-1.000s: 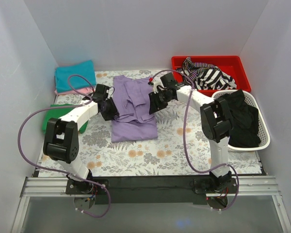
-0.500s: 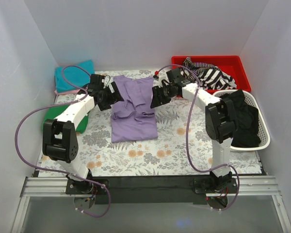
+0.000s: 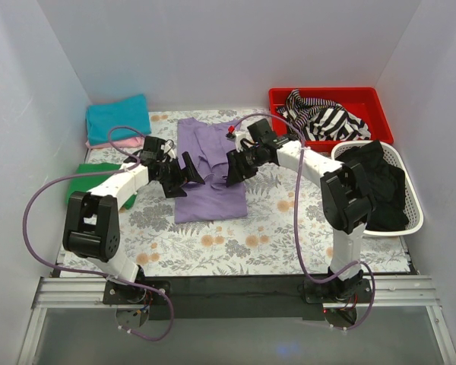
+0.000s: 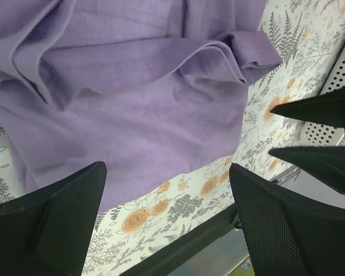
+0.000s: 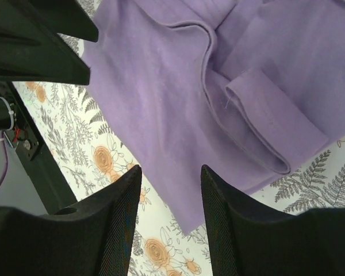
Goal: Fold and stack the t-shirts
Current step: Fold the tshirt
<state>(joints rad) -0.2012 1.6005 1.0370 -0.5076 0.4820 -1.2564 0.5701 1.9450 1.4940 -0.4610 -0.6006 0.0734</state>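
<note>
The lavender t-shirt lies on the floral cloth at the table's middle, its sides folded inward into a long strip with loose ridges. My left gripper hovers at its left edge, open and empty; its wrist view shows the shirt below. My right gripper hovers at the right edge, open and empty, over the middle of that side. A teal folded t-shirt lies on a pink one at the back left. A green one lies at the left.
A red bin with striped cloth stands at the back right. A white basket of black clothes stands on the right. Walls close in on three sides. A black rail runs along the near edge.
Both grippers swung toward the shirt's far end, then came back and inward to its middle. The shirt's folds have shifted a little.
</note>
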